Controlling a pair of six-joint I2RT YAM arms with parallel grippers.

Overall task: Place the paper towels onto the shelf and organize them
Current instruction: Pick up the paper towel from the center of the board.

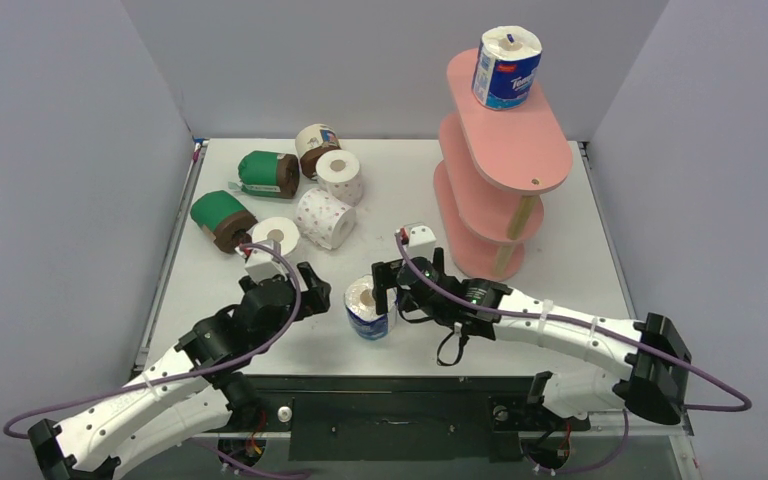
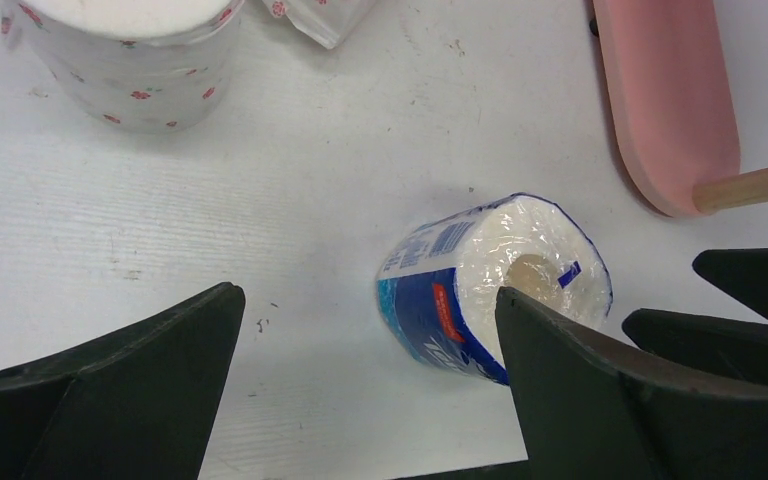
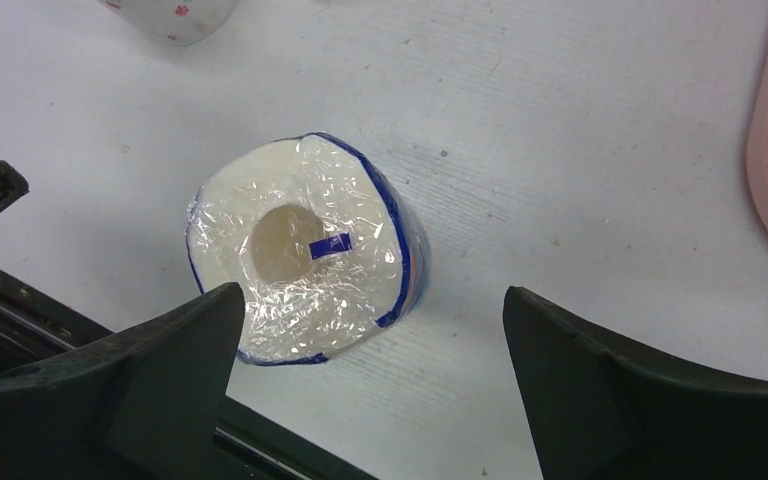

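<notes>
One blue-white paper towel roll [image 1: 367, 308] stands upright near the table's front edge, between my two grippers. My left gripper [image 1: 322, 300] is open just left of it; in the left wrist view this roll [image 2: 480, 290] sits by the right finger, ungripped, with the gripper [image 2: 367, 295] wide. My right gripper [image 1: 388, 285] is open on the roll's right side; its wrist view shows the roll [image 3: 300, 250] by the left finger of the gripper [image 3: 372, 293]. A second blue-white roll [image 1: 506, 67] stands on the top tier of the pink shelf [image 1: 520, 160].
Loose rolls lie at the back left: two green-wrapped [image 1: 268, 172] [image 1: 222, 218], one cream-wrapped [image 1: 316, 145], and three white pink-dotted [image 1: 341, 175] [image 1: 324, 217] [image 1: 276, 238]. The shelf's lowest board [image 2: 670, 110] is to the right of the near roll. Grey walls surround the table.
</notes>
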